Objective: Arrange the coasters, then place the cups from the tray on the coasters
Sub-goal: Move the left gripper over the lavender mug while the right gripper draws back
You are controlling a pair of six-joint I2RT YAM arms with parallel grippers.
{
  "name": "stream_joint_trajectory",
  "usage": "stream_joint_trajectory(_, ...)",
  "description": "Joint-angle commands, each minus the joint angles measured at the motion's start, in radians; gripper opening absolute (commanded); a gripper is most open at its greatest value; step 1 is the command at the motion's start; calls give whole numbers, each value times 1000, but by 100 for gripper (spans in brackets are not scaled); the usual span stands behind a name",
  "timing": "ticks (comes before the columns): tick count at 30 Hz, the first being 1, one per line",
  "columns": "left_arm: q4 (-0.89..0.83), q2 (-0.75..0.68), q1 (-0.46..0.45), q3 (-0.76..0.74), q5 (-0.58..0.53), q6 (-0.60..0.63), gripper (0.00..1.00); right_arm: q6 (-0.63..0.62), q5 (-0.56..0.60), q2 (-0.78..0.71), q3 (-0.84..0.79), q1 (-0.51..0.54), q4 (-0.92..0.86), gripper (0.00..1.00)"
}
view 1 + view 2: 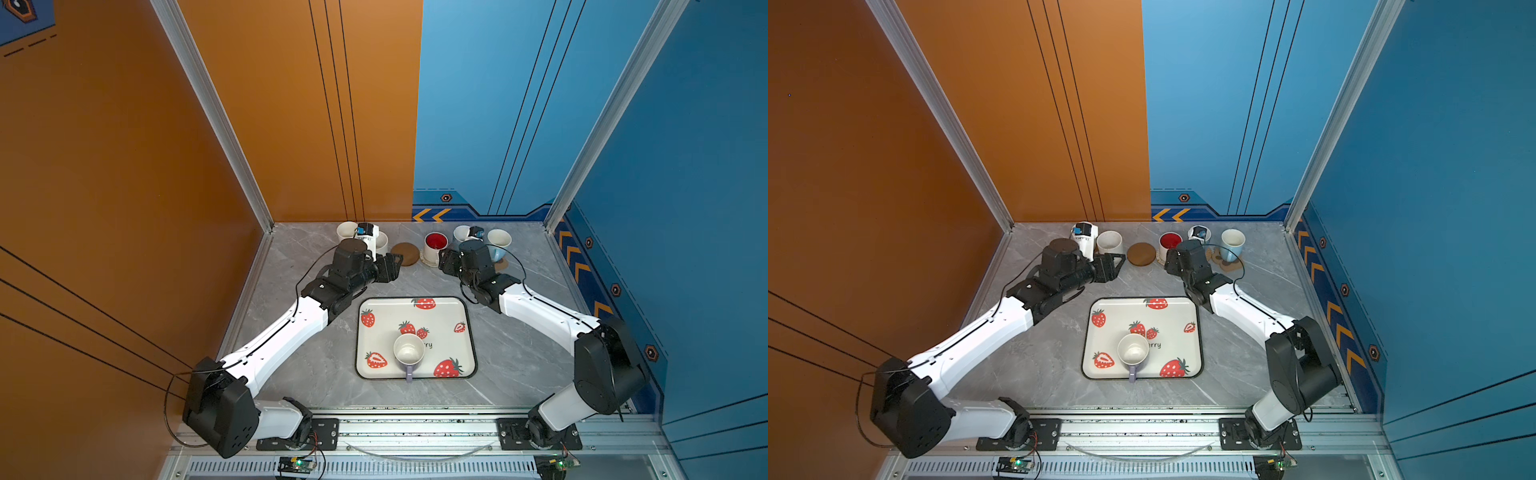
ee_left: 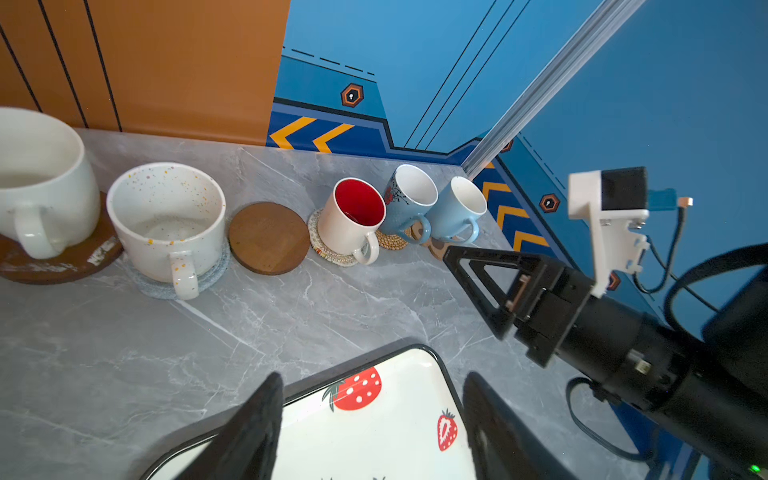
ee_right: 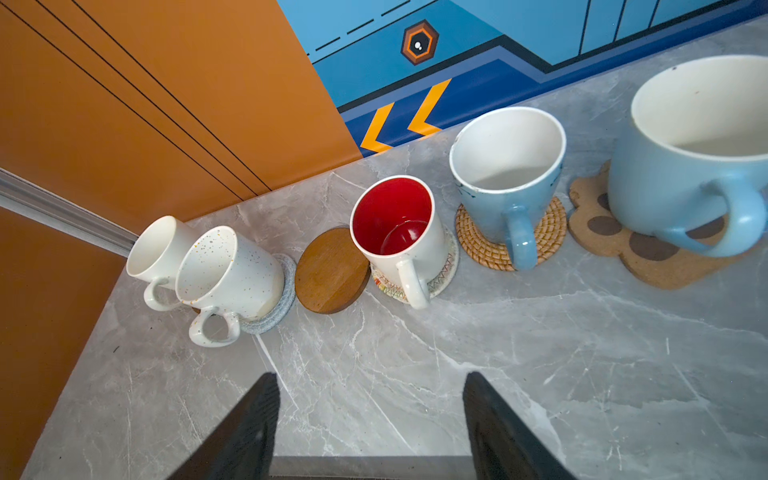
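Observation:
Six coasters lie in a row along the back wall. The plain white cup (image 3: 158, 249), speckled cup (image 3: 228, 270), red-inside cup (image 3: 399, 232) and two light blue cups (image 3: 507, 166) (image 3: 685, 158) each stand on one. One smooth brown coaster (image 3: 332, 270) between the speckled and red-inside cups is bare. A lavender cup (image 1: 409, 353) stands upright on the strawberry tray (image 1: 390, 316), handle toward the front. My left gripper (image 2: 372, 378) hangs open over the tray's far corner, holding nothing. Over bare table before the row, my right gripper (image 3: 370, 378) is open and empty.
The orange wall stands close behind the left cups and the blue wall behind the right ones. Both arms (image 1: 291, 328) (image 1: 540, 311) reach in from the front corners on either side of the tray. Grey marble table (image 1: 419, 282) shows between tray and coaster row.

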Motion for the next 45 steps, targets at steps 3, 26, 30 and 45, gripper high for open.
stream_joint_trajectory(3, -339, -27, -97, 87, -208, 109, 69, 42, -40, -49, -51, -27, 72, 68)
stream_joint_trajectory(26, -739, -82, -500, 17, -248, -105, 73, 80, -88, -42, -92, -57, 137, 69)
stream_joint_trajectory(30, -744, -76, -542, -17, -230, -171, 73, 80, -87, -41, -95, -56, 138, 69)
stream_joint_trajectory(45, -741, 26, -679, -105, -173, -334, 74, 93, -108, -29, -97, -54, 162, 69)
